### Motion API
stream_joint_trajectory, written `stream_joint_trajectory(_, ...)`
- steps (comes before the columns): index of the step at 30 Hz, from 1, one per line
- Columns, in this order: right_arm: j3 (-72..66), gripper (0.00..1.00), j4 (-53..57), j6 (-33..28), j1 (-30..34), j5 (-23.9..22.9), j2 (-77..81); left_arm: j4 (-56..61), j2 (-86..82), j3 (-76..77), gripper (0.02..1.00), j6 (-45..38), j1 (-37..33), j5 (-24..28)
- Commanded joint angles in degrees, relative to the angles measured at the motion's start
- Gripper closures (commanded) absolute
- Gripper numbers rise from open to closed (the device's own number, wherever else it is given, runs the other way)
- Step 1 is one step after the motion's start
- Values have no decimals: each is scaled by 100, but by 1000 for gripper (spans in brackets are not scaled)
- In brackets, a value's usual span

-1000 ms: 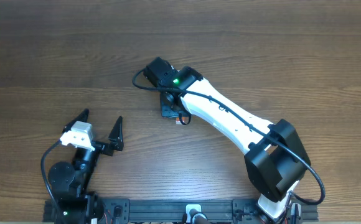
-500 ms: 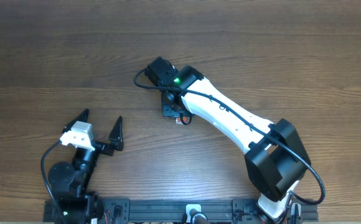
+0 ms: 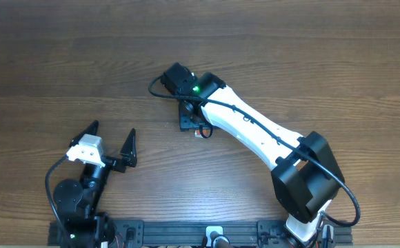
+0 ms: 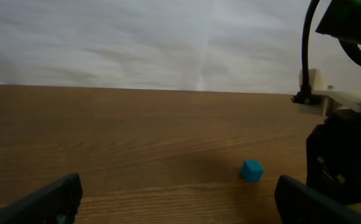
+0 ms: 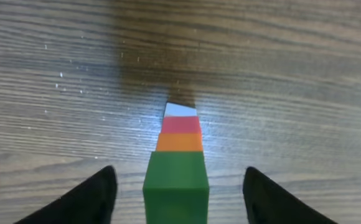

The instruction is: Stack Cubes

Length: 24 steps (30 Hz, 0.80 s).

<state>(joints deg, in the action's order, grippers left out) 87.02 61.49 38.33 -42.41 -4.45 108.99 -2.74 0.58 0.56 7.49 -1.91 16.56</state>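
Right end effector [image 5: 179, 190]: released, and I've got my fingers spread wide to either side of the green cube [image 5: 175, 177], a clear gap on both sides, nothing touching
Stack: four cubes in one column on the worktop [image 3: 290, 55], green on top, then the orange cube [image 5: 179, 142], the red cube [image 5: 181, 124], and a pale cube [image 5: 180, 111] at the bottom
Stack's place: near the middle of the worktop, right under my right end effector [image 3: 190, 120], which covers most of it from above
Left end effector [image 3: 112, 131]: released too, fingers splayed apart, grasping nothing, high over the worktop's near left part, well apart from the stack
Blue cube [image 4: 251, 170]: lying alone on the wood ahead of my left end effector [image 4: 180, 205], close beside the dark body of my right arm [image 4: 345, 155]
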Motion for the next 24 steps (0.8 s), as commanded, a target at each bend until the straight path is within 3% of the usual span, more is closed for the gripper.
stream_joint_trajectory(1, 634, 264, 450, -247, 162, -181, 85, -9, -31, -22, 20, -66, 26, 57)
stream_joint_trajectory(11, 2328, 259, 1423, -632, 417, -328, 822, -9, -31, -22, 20, -66, 26, 57)
stream_joint_trajectory(20, 2439, 253, 839, -973, 769, 330, 1779, -9, -31, -22, 20, -66, 26, 57)
stream_joint_trajectory(24, 2439, 253, 514, -966, 874, 356, 2059, -9, -31, -22, 23, -66, 26, 57)
